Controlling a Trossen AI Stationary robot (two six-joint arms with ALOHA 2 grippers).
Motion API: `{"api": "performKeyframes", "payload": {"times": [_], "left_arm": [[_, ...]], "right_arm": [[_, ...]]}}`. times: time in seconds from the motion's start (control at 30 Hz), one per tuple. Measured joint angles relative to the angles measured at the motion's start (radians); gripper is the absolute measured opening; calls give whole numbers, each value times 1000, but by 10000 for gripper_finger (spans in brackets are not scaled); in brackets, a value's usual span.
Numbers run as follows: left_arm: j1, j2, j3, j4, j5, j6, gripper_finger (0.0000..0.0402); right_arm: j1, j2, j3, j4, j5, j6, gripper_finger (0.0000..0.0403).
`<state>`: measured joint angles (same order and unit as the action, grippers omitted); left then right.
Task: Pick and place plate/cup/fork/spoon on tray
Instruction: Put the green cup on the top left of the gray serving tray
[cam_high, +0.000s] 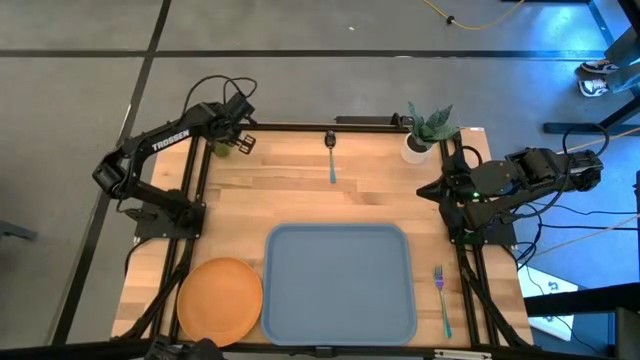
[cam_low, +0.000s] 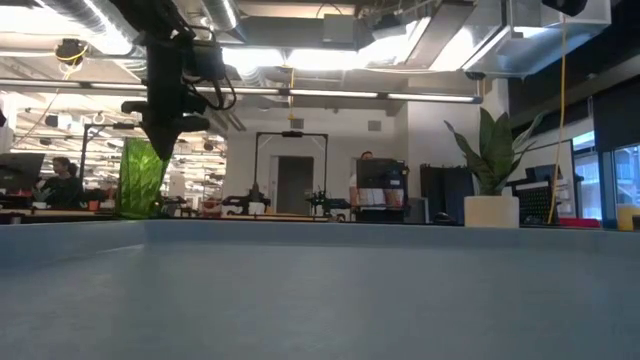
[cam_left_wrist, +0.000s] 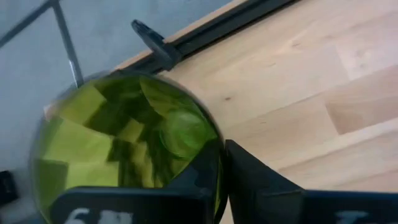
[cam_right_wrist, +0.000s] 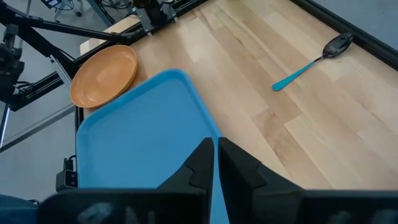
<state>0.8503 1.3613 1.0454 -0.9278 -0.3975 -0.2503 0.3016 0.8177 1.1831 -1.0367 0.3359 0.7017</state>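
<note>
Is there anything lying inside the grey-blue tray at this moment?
Nothing lies in the tray. The plate sits beside it on the table, the fork on its other side. The spoon and the cup are at the far edge.

Tray (cam_high: 340, 282) grey-blue, plain. Plate (cam_high: 220, 297) orange. Cup (cam_left_wrist: 130, 143) translucent green. Spoon (cam_high: 331, 157) teal handle, dark head. Fork (cam_high: 441, 300) teal handle, purple head. Table (cam_high: 290, 195) pale wood grain.

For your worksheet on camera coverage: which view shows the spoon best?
The right wrist view: the whole spoon lies unobstructed on the wood, dark bowl and teal handle clear. The high view shows it small, near the far edge. The low and left wrist views miss it.
</note>
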Motion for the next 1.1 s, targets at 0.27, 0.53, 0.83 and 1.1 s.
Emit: {"api": "performKeyframes", "payload": {"times": [0.27, 0.53, 0.83, 1.1], "left_arm": [[-37, -1, 134, -139, 124, 134, 5], [-254, -2, 473, -390, 178, 320, 3], [-642, -3, 670, -509, 286, 344, 3], [-970, 67, 668, -474, 362, 271, 2]], "right_arm": [[0, 0, 0, 0, 0, -3, 29], [0, 0, 0, -1, 0, -6, 29], [0, 0, 0, -1, -28, -7, 29], [0, 0, 0, -1, -75, -30, 29]]}}
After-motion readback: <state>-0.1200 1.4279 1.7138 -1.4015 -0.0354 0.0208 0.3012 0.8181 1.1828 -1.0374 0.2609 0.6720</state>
